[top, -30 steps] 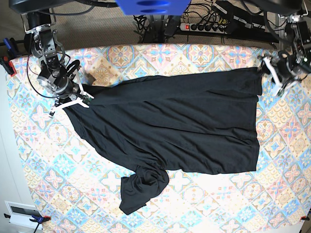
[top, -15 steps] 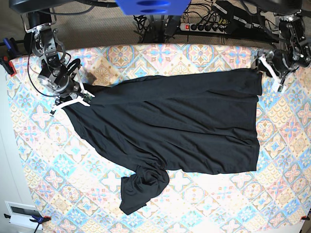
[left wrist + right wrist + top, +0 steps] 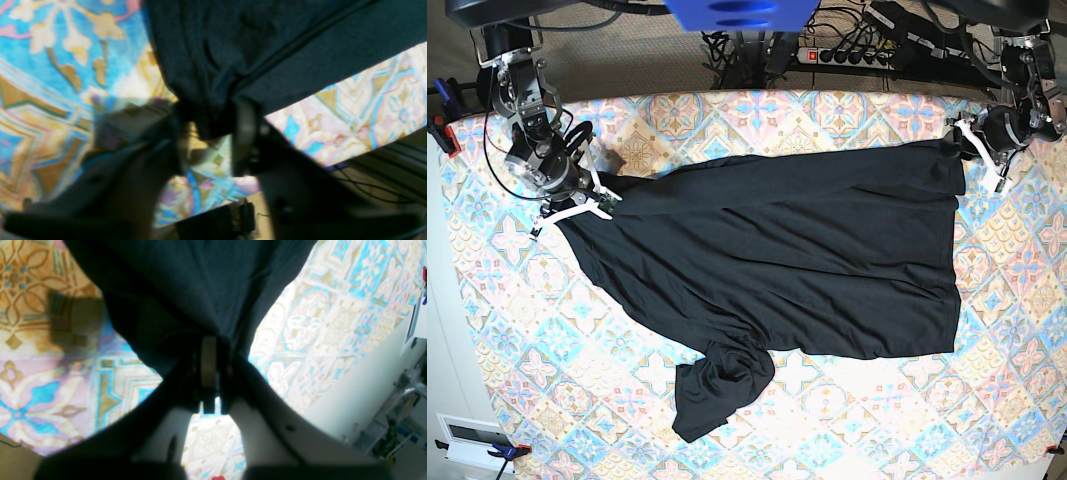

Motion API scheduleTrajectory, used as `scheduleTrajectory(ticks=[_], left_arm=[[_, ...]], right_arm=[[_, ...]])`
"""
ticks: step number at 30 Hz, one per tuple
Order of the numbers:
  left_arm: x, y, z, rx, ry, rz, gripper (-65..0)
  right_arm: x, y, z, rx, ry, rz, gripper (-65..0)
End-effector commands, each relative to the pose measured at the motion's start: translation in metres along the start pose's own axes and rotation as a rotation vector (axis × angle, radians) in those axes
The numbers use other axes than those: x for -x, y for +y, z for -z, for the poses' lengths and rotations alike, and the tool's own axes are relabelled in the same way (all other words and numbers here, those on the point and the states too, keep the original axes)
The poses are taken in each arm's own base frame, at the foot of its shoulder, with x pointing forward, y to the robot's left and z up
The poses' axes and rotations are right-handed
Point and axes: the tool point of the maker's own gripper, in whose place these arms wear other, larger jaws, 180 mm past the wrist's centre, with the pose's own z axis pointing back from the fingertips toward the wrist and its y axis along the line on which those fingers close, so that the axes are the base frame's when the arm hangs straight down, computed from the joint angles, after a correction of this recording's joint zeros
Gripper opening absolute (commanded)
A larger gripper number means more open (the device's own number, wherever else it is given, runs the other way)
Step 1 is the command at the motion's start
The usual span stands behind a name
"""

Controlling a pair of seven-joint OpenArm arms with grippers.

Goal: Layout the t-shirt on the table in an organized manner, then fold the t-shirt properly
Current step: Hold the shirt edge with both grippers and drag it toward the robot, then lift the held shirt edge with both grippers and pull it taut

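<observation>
The plain black thin-fabric t-shirt (image 3: 777, 255) lies lengthwise across the pastel tiled table (image 3: 847, 420), one end pinched by the clamped right gripper (image 3: 592, 200) and the other between the fingers of the still-closing left gripper (image 3: 967, 145).

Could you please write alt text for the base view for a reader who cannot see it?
A black t-shirt lies spread across a table with a pastel tile-patterned cloth, one sleeve bunched at its near edge. The right end effector pinches the shirt's corner at this view's left, and the left end effector is at the corner on this view's right.
</observation>
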Motion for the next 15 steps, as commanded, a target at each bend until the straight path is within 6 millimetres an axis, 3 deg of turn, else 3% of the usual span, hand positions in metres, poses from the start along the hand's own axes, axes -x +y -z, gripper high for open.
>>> scheduleTrajectory(ticks=[1, 6, 12, 15], left_arm=[[0.012, -0.002, 0.001, 0.008, 0.056, 0.012, -53.7], [0.009, -0.003, 0.001, 0.01, 0.047, 0.012, -64.2], [0.0, 0.005, -0.009, -0.018, 0.002, 0.003, -65.0], [-0.004, 0.02, -0.026, -0.055, -0.044, -0.037, -65.0]], right_arm=[[-0.002, -0.014, -0.005, 0.039, -0.007, -0.007, -65.0], [-0.002, -0.014, -0.005, 0.04, -0.008, -0.007, -65.0], [-0.003, -0.013, -0.006, 0.041, -0.012, -0.008, -65.0], [0.004, 0.005, -0.006, 0.002, 0.002, -0.012, -65.0]])
